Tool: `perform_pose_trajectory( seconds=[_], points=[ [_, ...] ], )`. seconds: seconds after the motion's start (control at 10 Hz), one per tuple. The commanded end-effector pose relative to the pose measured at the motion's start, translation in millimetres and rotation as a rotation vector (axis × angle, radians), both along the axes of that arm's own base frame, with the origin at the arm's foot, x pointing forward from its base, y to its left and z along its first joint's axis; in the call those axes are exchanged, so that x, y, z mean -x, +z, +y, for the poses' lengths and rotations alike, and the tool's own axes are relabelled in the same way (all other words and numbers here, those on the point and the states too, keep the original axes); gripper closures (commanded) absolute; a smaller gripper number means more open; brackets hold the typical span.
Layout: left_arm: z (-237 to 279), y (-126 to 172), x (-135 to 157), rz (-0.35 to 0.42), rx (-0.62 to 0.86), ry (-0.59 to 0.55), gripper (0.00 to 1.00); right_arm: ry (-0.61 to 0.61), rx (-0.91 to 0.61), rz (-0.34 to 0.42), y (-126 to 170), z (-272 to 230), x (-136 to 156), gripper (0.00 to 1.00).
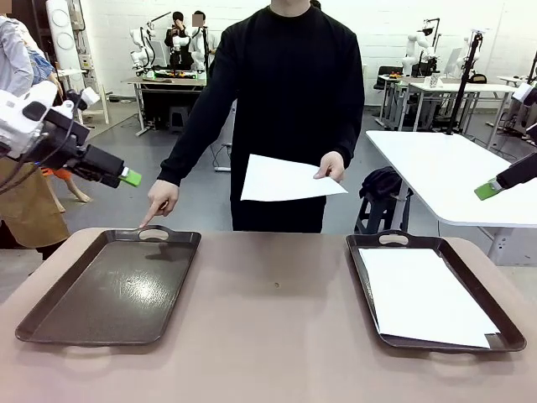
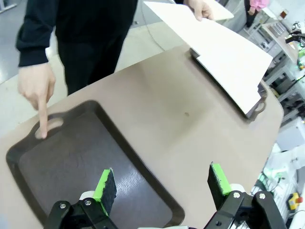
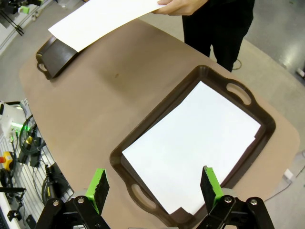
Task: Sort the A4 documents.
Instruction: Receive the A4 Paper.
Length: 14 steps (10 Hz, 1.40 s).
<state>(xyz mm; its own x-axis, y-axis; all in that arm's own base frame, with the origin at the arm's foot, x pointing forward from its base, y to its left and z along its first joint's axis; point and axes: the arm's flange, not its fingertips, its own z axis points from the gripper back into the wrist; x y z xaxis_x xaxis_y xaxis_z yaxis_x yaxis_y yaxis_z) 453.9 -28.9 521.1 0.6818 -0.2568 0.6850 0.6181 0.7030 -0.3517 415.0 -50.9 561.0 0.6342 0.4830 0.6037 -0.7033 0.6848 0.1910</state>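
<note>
Front: left gripper [image 1: 130, 177] raised, empty, short of held sheet [image 1: 285, 179]; person's hand [image 1: 159, 200] pointing at empty tray [image 1: 113, 290]; right gripper [image 1: 489, 190] parked aside. Left wrist: jaws fully spread over that tray, sheet well beyond. Right wrist: jaws wide, empty, above stacked sheets [image 3: 190, 150]. Best taken by the near edge, laid flat.

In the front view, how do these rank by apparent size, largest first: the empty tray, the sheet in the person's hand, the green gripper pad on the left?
1. The empty tray, clearly the largest.
2. The sheet in the person's hand. It is farther from the camera, so its true size compared with the tray stays unsure.
3. The green pad of the left gripper, by far the smallest.
</note>
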Motion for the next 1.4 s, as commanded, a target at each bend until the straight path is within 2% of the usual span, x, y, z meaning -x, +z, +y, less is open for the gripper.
perform_pose_trajectory(
  seconds=[0.0,0.2,0.4,1.0,1.1,1.3],
  points=[
    [1,-6,-47,0.034,0.092,-0.028,0.00,0.005,-0.004,0.000,0,1,0,0.00],
    [-11,-9,-78,0.072,0.192,-0.024,0.00,0.005,-0.004,0.000,0,1,0,0.00],
    [-31,-18,-96,0.132,0.271,-0.023,0.00,0.005,-0.004,0.000,0,1,0,0.00],
    [-100,-41,-151,0.373,0.464,-0.100,0.00,0.005,-0.004,0.000,0,1,0,0.00],
    [-111,-49,-162,0.431,0.511,-0.099,0.00,0.005,-0.004,0.000,0,1,0,0.00],
    [-127,-62,-174,0.496,0.534,-0.117,0.00,0.005,-0.004,0.000,0,1,0,0.00]
  ],
)
